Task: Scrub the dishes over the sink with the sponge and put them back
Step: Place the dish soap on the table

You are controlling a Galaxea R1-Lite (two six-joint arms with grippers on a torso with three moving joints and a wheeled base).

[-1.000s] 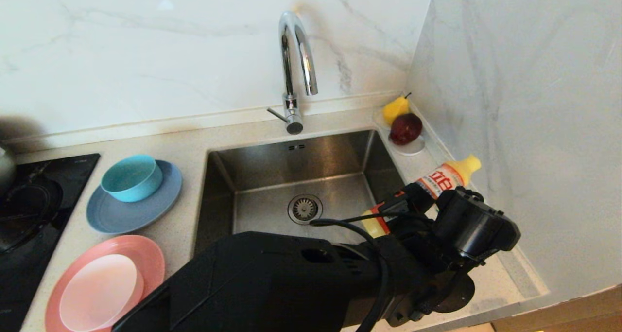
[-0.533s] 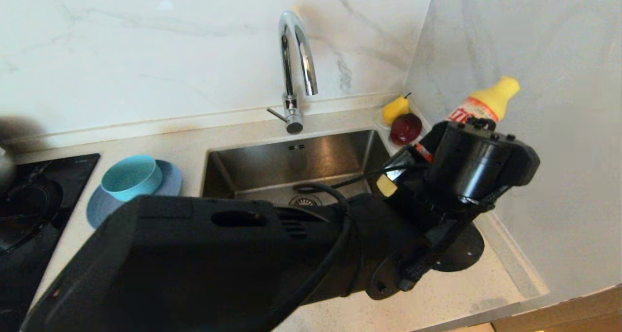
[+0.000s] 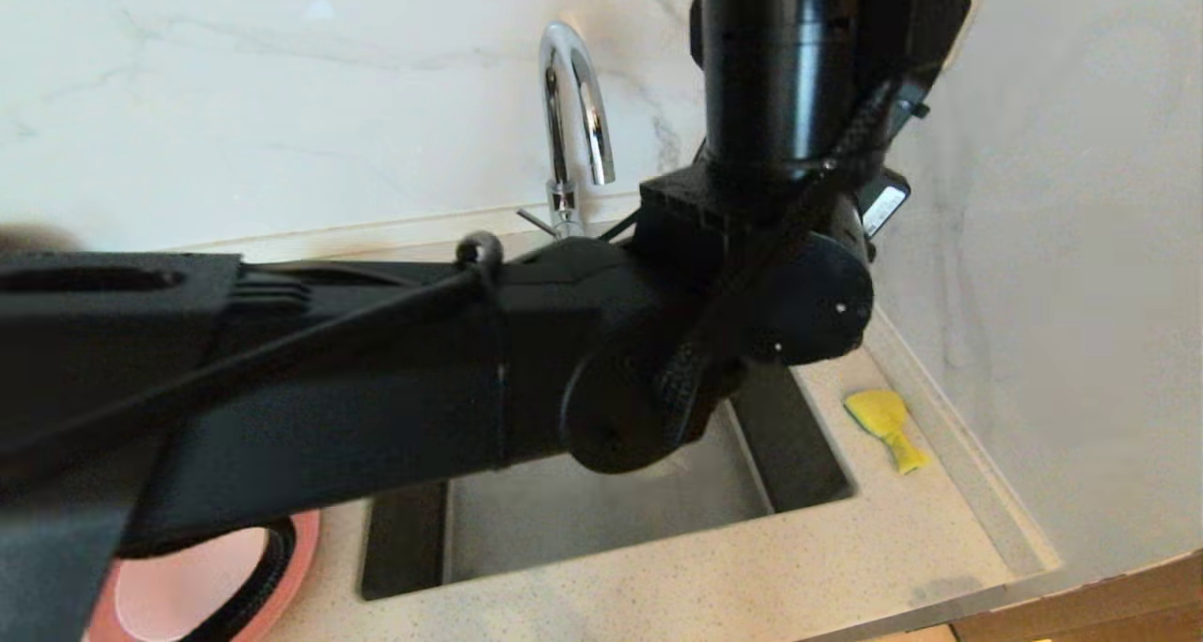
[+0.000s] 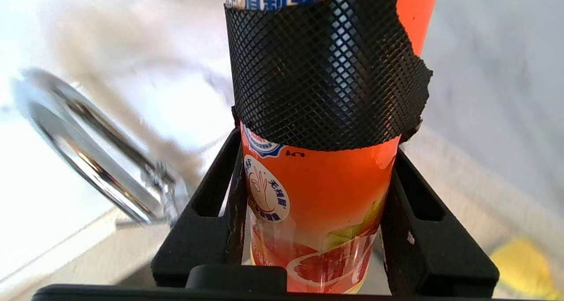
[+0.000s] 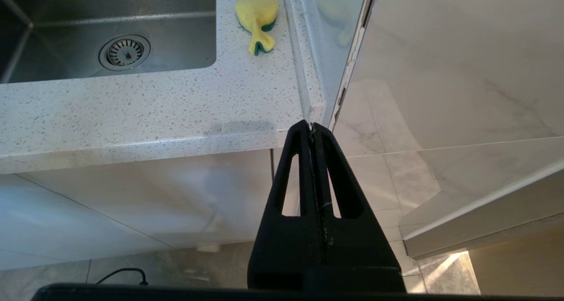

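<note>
My left gripper (image 4: 317, 160) is shut on an orange detergent bottle (image 4: 326, 186) with black mesh round its middle. It holds the bottle high before the back wall, near the tap (image 3: 573, 106). In the head view the left wrist (image 3: 789, 78) hides the gripper and the bottle. The yellow sponge (image 3: 883, 426) lies on the counter right of the sink (image 3: 601, 510), apart from both grippers. Of the dishes, only the edge of the salmon-pink plate (image 3: 296, 548) and the pale bowl (image 3: 179, 590) on it show, under my left arm. My right gripper (image 5: 312, 127) is shut and empty, parked higher than the counter's front right corner.
My left forearm (image 3: 376, 388) crosses the head view and hides the counter left of the sink. The marble side wall (image 3: 1053, 247) stands close to the right of the sponge. The drain strainer (image 5: 124, 52) sits in the middle of the basin floor.
My left arm has risen with the bottle from low over the counter right of the sink to high by the tap. The sponge now shows; the blue plate and teal bowl are now covered.
</note>
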